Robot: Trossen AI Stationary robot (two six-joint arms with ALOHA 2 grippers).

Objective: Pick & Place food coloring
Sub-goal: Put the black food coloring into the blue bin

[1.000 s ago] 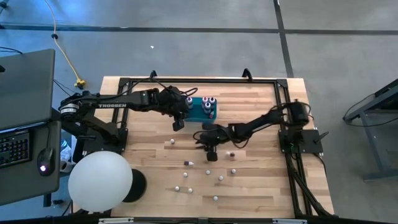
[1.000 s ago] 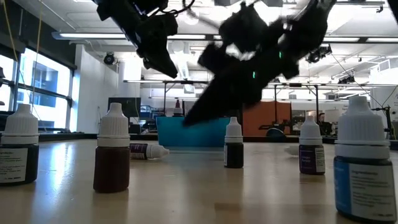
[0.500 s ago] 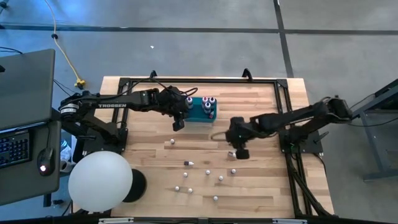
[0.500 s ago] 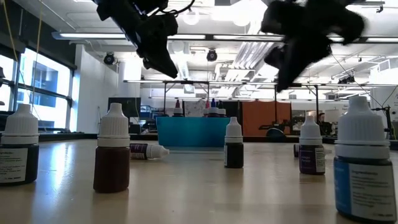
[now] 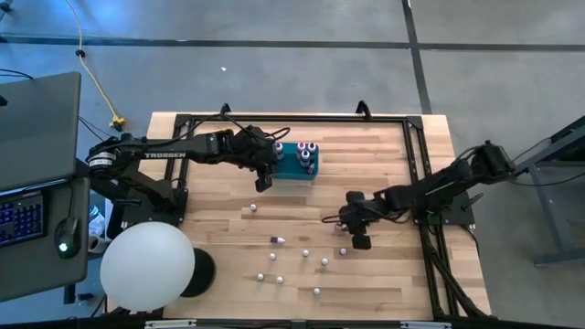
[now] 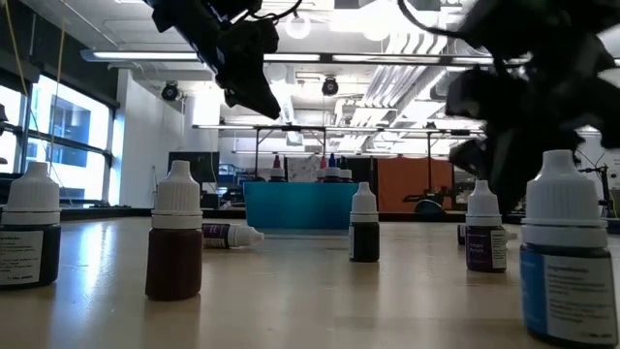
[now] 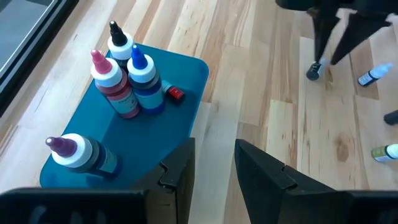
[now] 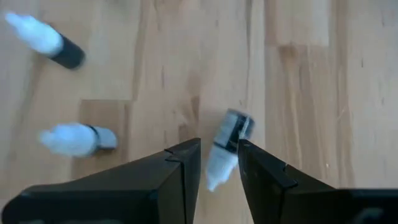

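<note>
Several small white-capped food coloring bottles (image 5: 303, 249) are scattered over the near half of the wooden table, some upright, some lying. Several more stand in the teal box (image 7: 180, 74) at the far middle. My right gripper (image 5: 361, 241) hangs open over the right part of the table. Past its fingertips (image 8: 189, 149) a dark bottle (image 8: 231, 130) shows lying on its side on the wood, white cap toward the gripper. My left gripper (image 7: 214, 146) hovers open by the box's near left corner with nothing between its fingers.
A black metal frame (image 5: 416, 155) borders the table's far and right sides. A white globe (image 5: 146, 265) stands at the near left corner. A small red bottle (image 7: 176, 93) lies on its side in the box. Upright bottles (image 6: 176, 242) stand close to the near edge.
My right gripper has swung away from the teal box toward the table's right edge and a little toward the near edge, tipping and rolling as it went. It now hangs over the lying bottle. Its finger gap looks unchanged. The bottles and the box have stayed in place.
</note>
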